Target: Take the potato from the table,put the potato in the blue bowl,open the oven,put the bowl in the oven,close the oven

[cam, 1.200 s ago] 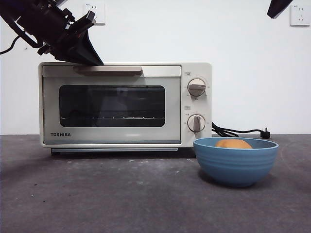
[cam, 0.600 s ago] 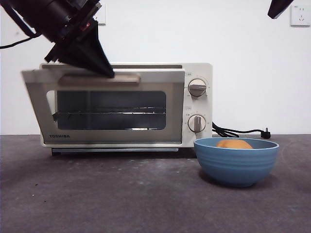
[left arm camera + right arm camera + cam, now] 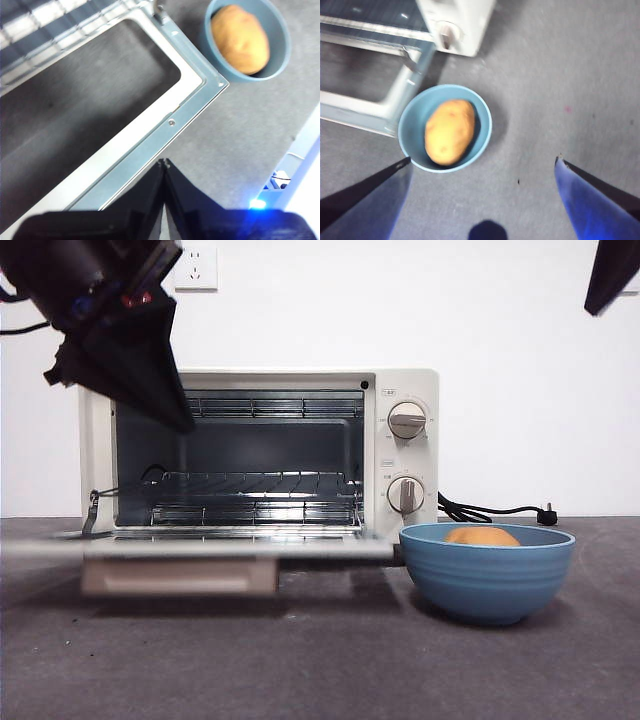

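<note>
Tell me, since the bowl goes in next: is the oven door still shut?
No, the oven door lies folded down flat, baring the wire rack inside.

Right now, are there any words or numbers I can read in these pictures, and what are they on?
No text can be read.
Tiny labels above the oven knobs: too small to read.
Marks on the wall socket: too small to read.

Left pincer (image 3: 164,165): two matte black jaws, each tapering to a fine point, broad black housing behind them. A small blue light glows beside that housing. In the front view its wrist is bulky and black, with red and blue spots and a thin black cable trailing behind. Right pincer (image 3: 482,162): two flat black blades with a bluish sheen, narrowing to sharp tips.
</note>
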